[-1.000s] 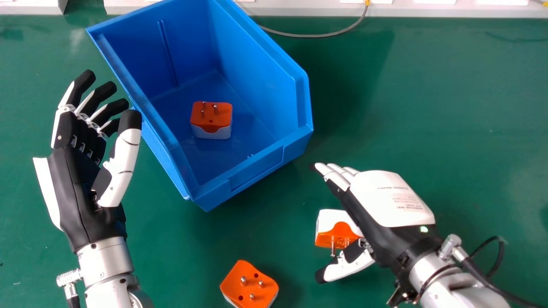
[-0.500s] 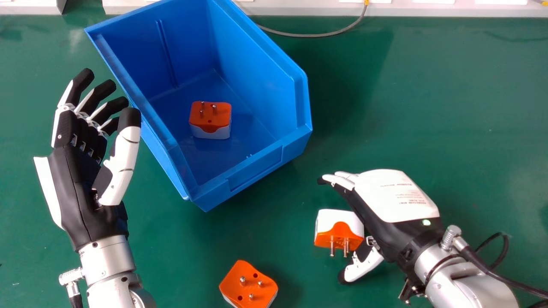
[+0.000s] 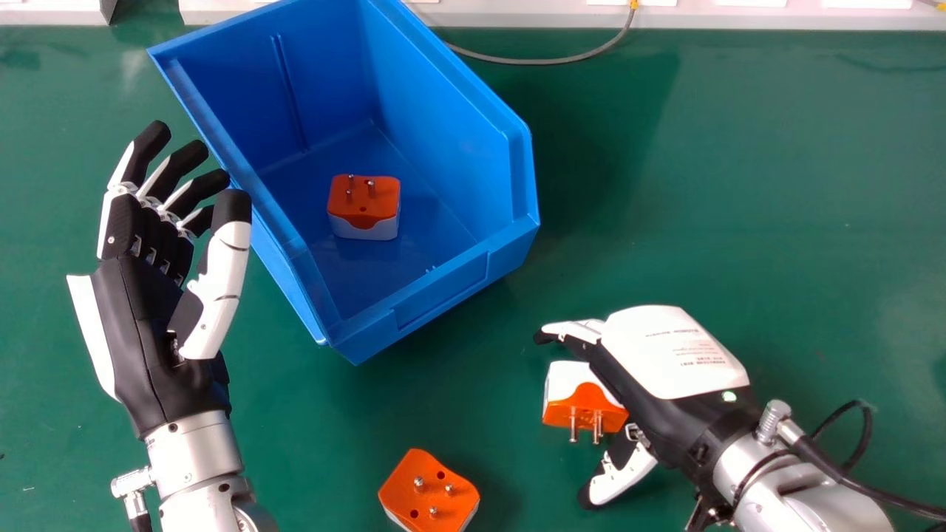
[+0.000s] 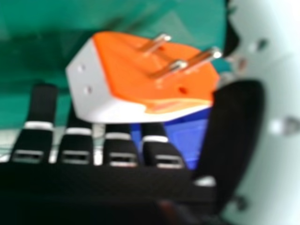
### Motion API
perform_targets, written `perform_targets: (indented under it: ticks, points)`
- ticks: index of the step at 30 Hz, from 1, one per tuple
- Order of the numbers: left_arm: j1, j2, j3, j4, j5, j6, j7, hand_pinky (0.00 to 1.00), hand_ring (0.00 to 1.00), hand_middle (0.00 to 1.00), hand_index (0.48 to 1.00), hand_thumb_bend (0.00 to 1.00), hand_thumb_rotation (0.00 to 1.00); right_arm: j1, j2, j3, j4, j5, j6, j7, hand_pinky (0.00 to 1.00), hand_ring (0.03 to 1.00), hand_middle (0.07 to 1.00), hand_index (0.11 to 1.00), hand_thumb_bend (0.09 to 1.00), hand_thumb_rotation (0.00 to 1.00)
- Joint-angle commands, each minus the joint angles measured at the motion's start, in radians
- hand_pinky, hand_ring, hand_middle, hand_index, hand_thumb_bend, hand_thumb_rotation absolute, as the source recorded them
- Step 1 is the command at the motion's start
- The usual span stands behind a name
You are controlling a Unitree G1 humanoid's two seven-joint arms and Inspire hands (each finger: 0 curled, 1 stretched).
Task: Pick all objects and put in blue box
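1. Green tabletop (image 3: 739, 185): by its far edge, the blue box (image 3: 442, 292) holds one adapter (image 3: 363, 207).
2. Two to go: second adapter (image 3: 580, 403) beside the open right robot hand (image 3: 669, 355), third adapter (image 3: 429, 493) farther from that edge.

Blue box (image 3: 443, 292), green table (image 3: 739, 185), orange adapters (image 3: 590, 400) — sides white, perhaps pale grey in the blur

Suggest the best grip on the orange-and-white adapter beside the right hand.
I'd bring the right hand in from the robot's right, fingers on the adapter's white back, thumb on its orange face, clear of the pins. It lies with the pins pointing toward the robot, so a thumb pressed on them would probably slip.
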Motion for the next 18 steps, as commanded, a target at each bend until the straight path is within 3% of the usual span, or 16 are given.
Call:
perform_targets:
  ticks: [1,6,7,10,16,18]
  points:
    - [-0.003,-0.004,-0.009,-0.023,0.021,-0.007,0.006,0.63,0.70,0.77,0.814,0.64,0.41,0.000,0.002,-0.003,0.010,0.020,-0.024,-0.037,0.64,0.708,0.773,0.761,0.837,0.11]
    - [-0.008,-0.002,-0.011,-0.026,0.015,-0.001,0.010,0.63,0.69,0.77,0.813,0.64,0.41,0.006,0.033,-0.011,0.024,0.066,-0.025,-0.072,0.60,0.684,0.755,0.737,0.835,0.08]
    - [-0.009,-0.002,-0.011,-0.030,0.014,0.002,0.011,0.63,0.69,0.77,0.813,0.64,0.41,0.007,0.037,-0.012,0.027,0.074,-0.029,-0.079,0.53,0.619,0.701,0.725,0.837,0.06]
    - [-0.008,-0.003,-0.009,-0.037,0.017,0.007,0.018,0.63,0.70,0.77,0.810,0.64,0.41,0.004,0.040,-0.007,0.042,0.077,-0.042,-0.106,0.43,0.520,0.622,0.702,0.738,0.04]
    - [-0.001,0.000,-0.006,-0.044,0.012,0.007,0.019,0.64,0.70,0.77,0.812,0.64,0.41,0.018,0.060,-0.021,0.041,0.105,-0.031,-0.125,0.40,0.464,0.569,0.607,0.627,0.02]
    - [0.002,0.002,-0.005,-0.048,0.013,0.009,0.020,0.64,0.70,0.77,0.812,0.64,0.41,0.025,0.064,-0.026,0.041,0.106,-0.036,-0.146,0.40,0.464,0.569,0.607,0.627,0.02]
